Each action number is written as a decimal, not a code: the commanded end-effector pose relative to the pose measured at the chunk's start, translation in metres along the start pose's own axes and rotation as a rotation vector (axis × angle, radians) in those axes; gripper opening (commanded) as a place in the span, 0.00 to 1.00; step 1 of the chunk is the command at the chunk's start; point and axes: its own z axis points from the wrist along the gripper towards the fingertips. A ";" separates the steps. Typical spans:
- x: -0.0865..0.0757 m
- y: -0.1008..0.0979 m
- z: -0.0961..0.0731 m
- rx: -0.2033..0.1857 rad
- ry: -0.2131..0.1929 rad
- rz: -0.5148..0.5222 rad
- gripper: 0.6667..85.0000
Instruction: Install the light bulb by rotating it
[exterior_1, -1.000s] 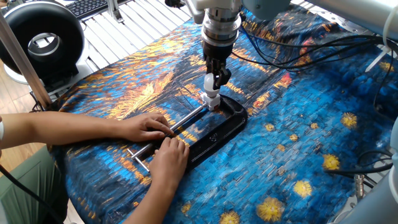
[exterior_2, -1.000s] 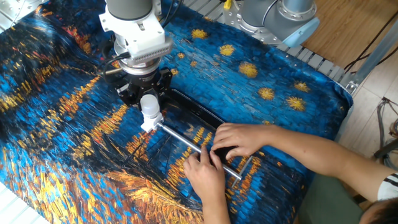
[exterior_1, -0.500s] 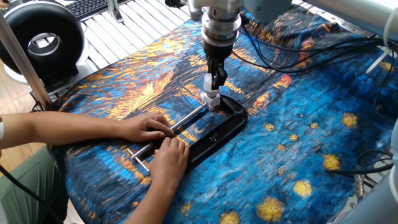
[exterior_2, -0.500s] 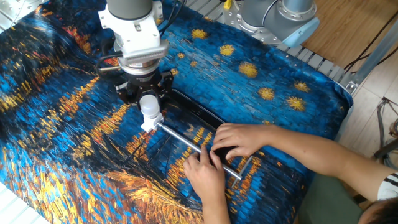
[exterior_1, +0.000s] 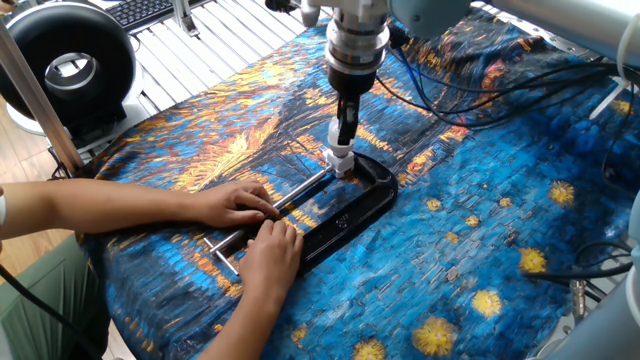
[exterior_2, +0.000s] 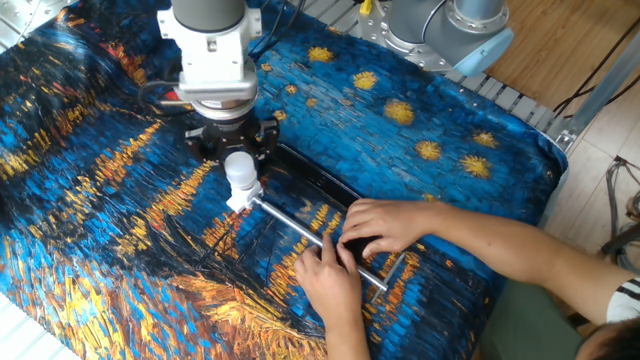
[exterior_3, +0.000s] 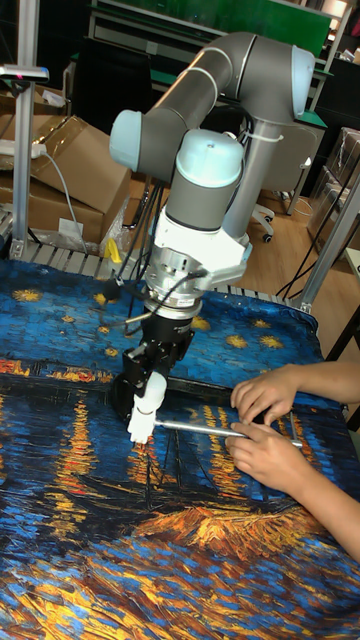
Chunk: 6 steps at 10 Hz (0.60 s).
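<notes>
The light bulb (exterior_1: 341, 152) (exterior_2: 240, 170) (exterior_3: 147, 398) is a small frosted-white globe standing upright on the white socket base (exterior_1: 343, 170) (exterior_2: 239, 199) (exterior_3: 139, 431). My gripper (exterior_1: 343, 138) (exterior_2: 239, 160) (exterior_3: 149, 384) points straight down and is shut on the bulb, with a black finger on each side of it. The base sits at the jaw end of a black C-clamp (exterior_1: 352, 205) (exterior_2: 318, 184) lying flat on the patterned cloth. A person's two hands (exterior_1: 252, 222) (exterior_2: 362, 243) (exterior_3: 265, 425) press on the clamp's steel screw rod (exterior_1: 303, 188) (exterior_2: 290, 223).
A black ring-shaped device (exterior_1: 62, 68) stands at the far left beyond the cloth. Black cables (exterior_1: 480, 75) trail across the cloth behind the arm. The person's forearms (exterior_1: 90, 205) (exterior_2: 500, 250) reach in over the table's near edge.
The wrist has turned about its vertical axis, so the fingers now face a different way around the bulb. Bulb, base, clamp and hands stay in place.
</notes>
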 end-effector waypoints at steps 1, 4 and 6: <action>-0.002 0.004 -0.001 -0.021 -0.010 0.212 0.39; -0.006 0.005 -0.001 -0.031 -0.024 0.373 0.38; -0.012 0.010 -0.001 -0.060 -0.041 0.499 0.37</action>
